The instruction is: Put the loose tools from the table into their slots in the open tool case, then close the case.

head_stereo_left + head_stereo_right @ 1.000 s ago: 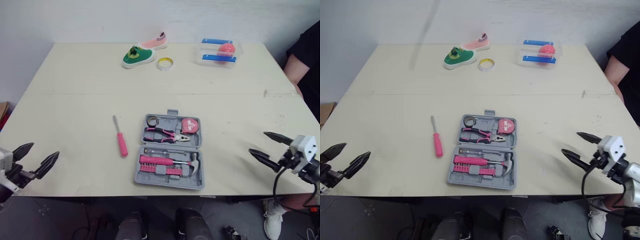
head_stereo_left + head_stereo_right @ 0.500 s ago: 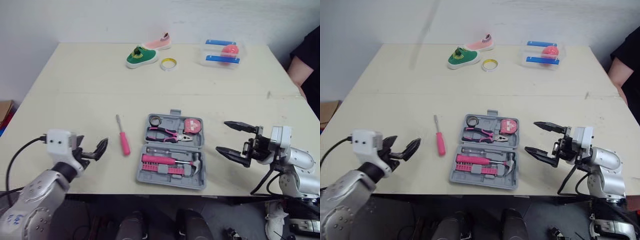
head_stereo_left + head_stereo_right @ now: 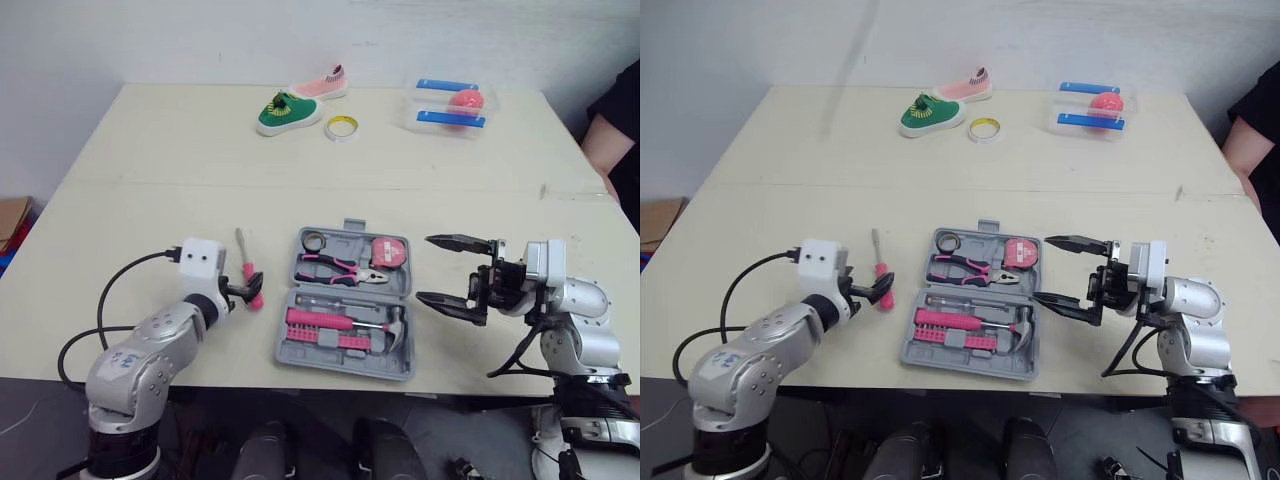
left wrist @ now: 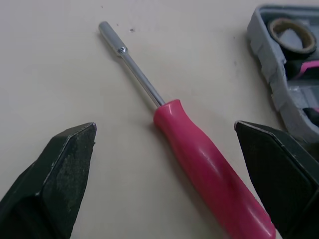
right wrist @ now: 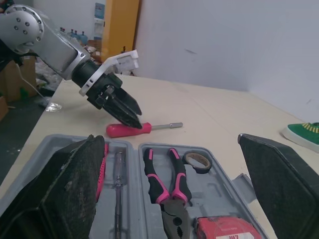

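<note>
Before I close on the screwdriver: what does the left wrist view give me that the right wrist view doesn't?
Left wrist view: the gaps between the open left gripper and the screwdriver's pink handle, which it straddles untouched. Right wrist view: tape measure, green shoe, the pliers all but the jaw tips. Both: screwdriver, left gripper, tape roll, tool case.

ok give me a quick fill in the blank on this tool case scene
1. The left gripper is ____, with one finger on each side of the screwdriver handle.
2. The screwdriver lies on the table to the ____ of the tool case.
3. The pliers in the case have black and ____ handles.

Missing words: open; left; pink
</note>
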Robot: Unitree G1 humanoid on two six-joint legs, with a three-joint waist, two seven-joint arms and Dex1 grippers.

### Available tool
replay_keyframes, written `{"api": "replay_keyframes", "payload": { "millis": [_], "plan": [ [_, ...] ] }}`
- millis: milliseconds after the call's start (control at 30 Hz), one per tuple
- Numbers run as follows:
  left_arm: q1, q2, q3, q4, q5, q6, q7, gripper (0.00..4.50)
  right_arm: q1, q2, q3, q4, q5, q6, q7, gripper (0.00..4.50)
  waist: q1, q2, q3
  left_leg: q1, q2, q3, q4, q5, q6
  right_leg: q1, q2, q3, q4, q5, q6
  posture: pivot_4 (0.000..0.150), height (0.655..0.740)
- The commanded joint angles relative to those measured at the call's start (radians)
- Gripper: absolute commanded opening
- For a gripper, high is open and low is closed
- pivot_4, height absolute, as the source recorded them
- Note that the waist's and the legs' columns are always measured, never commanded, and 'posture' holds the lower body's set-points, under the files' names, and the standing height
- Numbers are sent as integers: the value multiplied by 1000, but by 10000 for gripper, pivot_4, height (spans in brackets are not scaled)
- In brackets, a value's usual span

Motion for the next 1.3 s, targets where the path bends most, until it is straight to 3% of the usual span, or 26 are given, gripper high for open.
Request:
{"api": "replay_keyframes", "payload": {
  "millis": [33, 233, 333, 567, 600, 867, 933, 1000, 1200, 1300],
  "plan": [
    [-13, -18, -27, -19, 37, 62, 14, 45000, 1, 1, -9, -38, 1, -8, -11, 44520, -2, 0, 0, 0, 0, 0, 0, 0, 0, 0, 0, 0, 0, 0, 0, 1500, 7400],
    [-13, -53, -11, -3, 87, 109, 29, 45000, 3, 6, 8, -97, 15, 27, -25, 44520, -2, 0, 0, 1, 0, 0, 0, 0, -1, 0, 0, 1, 1, 0, 0, 1500, 7400],
    [9, -75, 1, -17, 98, 138, 30, 37017, 9, 1, 16, -155, 26, 60, -37, 45000, -2, 0, 0, 1, 0, 0, 0, 0, -3, 0, 0, 1, 2, 0, 0, 1500, 7400],
    [62, -66, 1, -50, 135, 108, -9, 7138, 22, -17, 13, -201, 28, 100, -45, 45000, 1, 0, 0, 1, 0, 0, -1, -1, -2, 0, -1, 1, 0, 0, 0, 1500, 7400],
    [61, -65, 8, -57, 141, 96, -12, 5651, 24, -20, 11, -202, 28, 101, -44, 45000, 1, 0, 0, 1, 0, 0, 0, -1, -3, 0, -1, 1, 0, 0, 0, 1500, 7400],
    [146, 80, 131, -110, 98, -271, -310, 5671, 62, -80, -59, -183, -2, 74, -87, 45000, -2, 0, 0, -1, 1, 0, -1, -3, -6, -2, -1, 0, 0, -1, -1, 1500, 7400],
    [167, 224, 125, -89, 76, -499, -621, 5671, 43, -112, -98, -90, -31, 37, -91, 45000, -2, -1, 1, 0, 1, 0, -1, -3, -6, -2, -1, 0, 0, -1, -1, 1500, 7400],
    [147, 316, 130, -59, 14, -582, -815, 5671, 50, -149, -123, -25, -55, -3, -63, 45000, 0, -2, 1, -1, 1, 1, 0, -3, -6, -3, -1, -1, 0, -1, -2, 1500, 7400],
    [3, 481, 54, -93, -204, -470, -1088, 5671, 116, -176, -128, -72, -27, 12, -31, 45000, -2, -1, 2, -2, 0, 0, -1, -1, 0, -2, -2, -1, -2, 0, -2, 1500, 7400],
    [-80, 575, -78, -102, -148, -458, -1178, 5671, 164, -177, -151, -114, 2, 41, -40, 45000, -6, 0, 2, -2, 0, 1, -2, 0, 0, -2, 0, -1, -2, -1, -2, 1500, 7400]
  ]
}}
